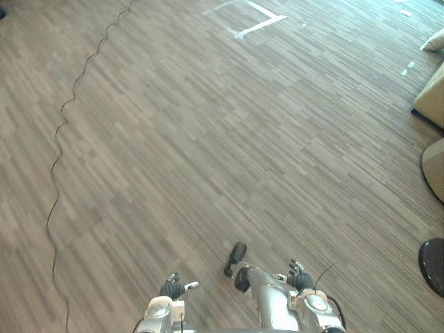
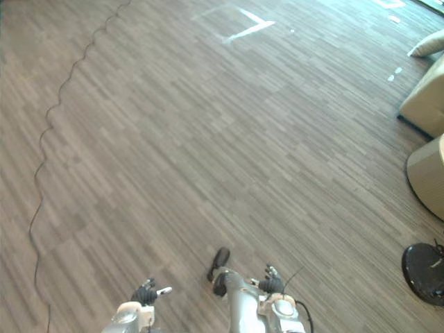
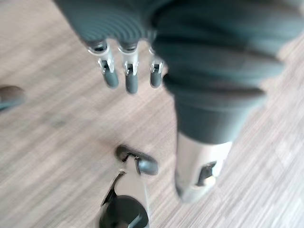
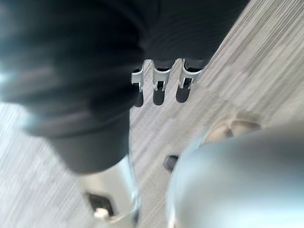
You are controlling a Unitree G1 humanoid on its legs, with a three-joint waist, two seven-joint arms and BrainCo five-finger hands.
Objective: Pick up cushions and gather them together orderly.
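- Hanging low at the bottom edge of the head view, left of centre, the left hand (image 1: 173,287) showed straight, relaxed fingers (image 3: 131,81) above the floor, with nothing in its grasp.
- At the same bottom edge, right of centre, the right hand (image 1: 300,279) had its own digits loose and straight too, and it held nothing.
- A pale cushion (image 1: 435,40) lay on the wood-look floor (image 1: 208,152) at the upper right edge of the frame, well apart from both hands.
- Below it along the right edge sat a larger beige upholstered block (image 1: 431,100), cut off by the frame; whether it was a cushion or a seat could not be told.
- Further down the right edge was a round beige piece (image 2: 429,173), also partly out of frame.
- Near the lower right corner stood a black round base (image 2: 423,272).
- White tape lines (image 1: 260,24) marked a corner on the floor at top centre, far from the cushion and from both hands.
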